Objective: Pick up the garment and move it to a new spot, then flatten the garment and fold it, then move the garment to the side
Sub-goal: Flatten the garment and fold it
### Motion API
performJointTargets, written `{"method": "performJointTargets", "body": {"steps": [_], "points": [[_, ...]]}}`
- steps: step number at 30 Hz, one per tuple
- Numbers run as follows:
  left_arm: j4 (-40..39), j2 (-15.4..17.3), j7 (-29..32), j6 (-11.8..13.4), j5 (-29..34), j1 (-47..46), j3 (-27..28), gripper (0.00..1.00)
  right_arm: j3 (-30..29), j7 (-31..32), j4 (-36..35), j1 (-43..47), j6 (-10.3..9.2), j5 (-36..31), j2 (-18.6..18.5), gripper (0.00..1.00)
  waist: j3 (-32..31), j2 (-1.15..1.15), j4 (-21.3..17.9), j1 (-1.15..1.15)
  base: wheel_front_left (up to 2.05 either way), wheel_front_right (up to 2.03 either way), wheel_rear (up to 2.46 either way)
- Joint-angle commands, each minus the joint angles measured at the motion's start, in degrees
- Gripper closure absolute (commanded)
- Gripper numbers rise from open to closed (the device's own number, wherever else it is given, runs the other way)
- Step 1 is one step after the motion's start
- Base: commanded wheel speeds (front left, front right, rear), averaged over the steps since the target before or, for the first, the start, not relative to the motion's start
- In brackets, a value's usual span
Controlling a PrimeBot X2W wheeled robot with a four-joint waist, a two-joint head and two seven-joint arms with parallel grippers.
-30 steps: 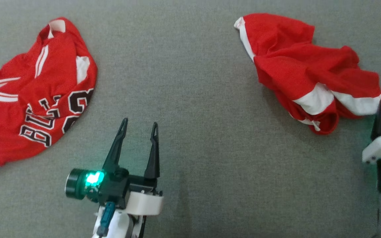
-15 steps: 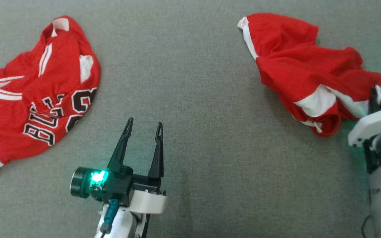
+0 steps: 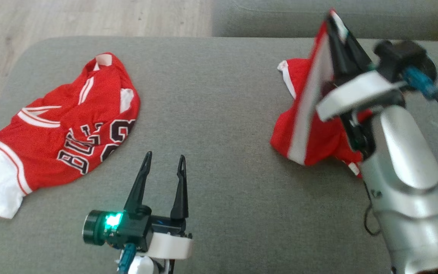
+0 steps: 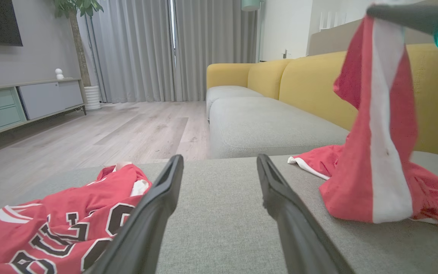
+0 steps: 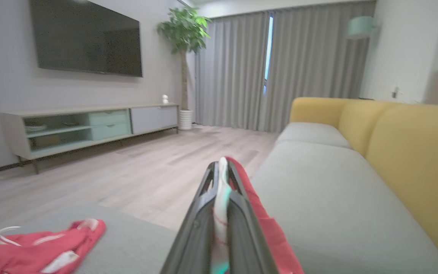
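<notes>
Two red garments lie on a grey cushion (image 3: 219, 114). Right of the lettered jersey (image 3: 67, 129), the white-striped garment (image 3: 319, 137) hangs lifted by one edge, pinched by the right gripper (image 3: 335, 28); left gripper (image 3: 164, 167) spread wide.

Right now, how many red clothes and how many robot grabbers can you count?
Red clothes: 2, the lettered jersey lying down and the red-and-white garment held up by one edge.
Grippers: 2, the left gripper open and holding nothing, and the right gripper shut on the red-and-white garment.
Total: 4
</notes>
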Motion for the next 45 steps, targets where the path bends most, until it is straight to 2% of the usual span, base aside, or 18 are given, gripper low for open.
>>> {"method": "performJointTargets", "body": {"steps": [1, 5, 9, 13, 18, 24, 27, 31, 36, 37, 38, 45], "points": [[-2.17, -0.1, -0.3, -0.39, 0.21, -1.25, 1.54, 0.0, 3.84, 1.2, -3.98, -4.42, -0.04, 1.87, 1.14, 1.0, -0.95, 0.0, 1.08, 0.01, 0.0, 0.0, 0.0], [-2.15, -0.1, -0.3, -1.47, -0.34, -1.06, 0.79, 0.0, 9.22, 1.97, -7.99, -8.28, -0.04, 7.02, 1.19, 1.0, -1.85, 0.0, 2.7, 0.01, 0.0, 0.0, 0.0], [-2.53, -0.1, -0.3, -1.89, -0.68, -0.65, 0.51, 0.0, 10.24, 1.22, -9.82, -12.28, -0.04, 9.37, 1.2, 1.0, -2.9, 0.0, 3.98, 0.01, 0.0, 0.0, 0.0], [-2.95, -0.1, -0.3, -2.48, -0.95, 0.18, 0.79, 0.0, 6.66, -0.27, -10.26, -15.61, -0.04, 9.62, 1.2, 1.0, -3.7, 0.0, 4.06, 0.01, 0.0, 0.0, 0.0], [-3.15, -0.1, -0.3, -3.31, -1.39, 0.56, 1.42, 0.0, -0.49, -0.47, -9.34, -15.39, -0.04, 6.26, 1.21, 1.0, -3.8, 0.0, 2.9, 0.01, 0.0, 0.0, 0.0], [-3.93, -0.11, -0.3, -3.85, -1.61, 0.21, 1.86, 0.0, -12.89, 1.73, -8.32, -3.61, -0.04, 0.24, 1.21, 1.0, -1.74, 0.0, 0.16, 0.01, 0.0, 0.0, 0.0], [-3.16, -0.11, -0.3, -3.71, -1.26, -0.86, 0.82, 0.0, -22.49, 1.25, -6.58, 11.23, -0.04, -4.71, 1.21, 1.0, 0.17, 0.0, -1.19, 0.01, 0.0, 0.0, 0.0], [-2.22, -0.11, -0.3, -4.31, -1.01, -1.81, 0.22, 0.0, -27.26, -0.16, -4.82, 20.45, -0.04, -6.65, 1.21, 1.0, 1.25, 0.0, -2.48, 0.01, 0.0, 0.0, 0.0], [0.19, -0.11, -0.3, -5.64, -2.24, -2.21, -0.48, 0.0, -29.28, -2.19, -2.92, 25.41, -0.04, -7.2, 1.21, 1.0, 0.73, 0.0, -4.84, 0.01, 0.0, 0.0, 0.0], [0.78, -0.11, -0.3, -5.97, -2.41, -2.55, -0.78, 0.0, -29.41, -2.56, -2.41, 25.94, -0.04, -7.06, 1.21, 0.52, 0.57, 0.0, -5.2, 0.01, 0.0, 0.0, 0.0], [1.29, -0.11, -0.3, -6.34, -2.72, -2.96, -1.11, 0.0, -29.23, -3.04, -1.99, 26.35, -0.04, -7.0, 1.21, 0.0, 0.46, 0.0, -5.64, 0.01, 0.0, 0.0, 0.0], [5.69, -0.11, -0.3, -9.16, -6.23, -9.53, -4.31, 0.0, -25.27, -8.94, -2.85, 28.15, -0.04, -8.51, 1.21, 0.0, 1.01, 0.0, -9.41, 0.01, 0.0, 0.0, 0.0]]}}
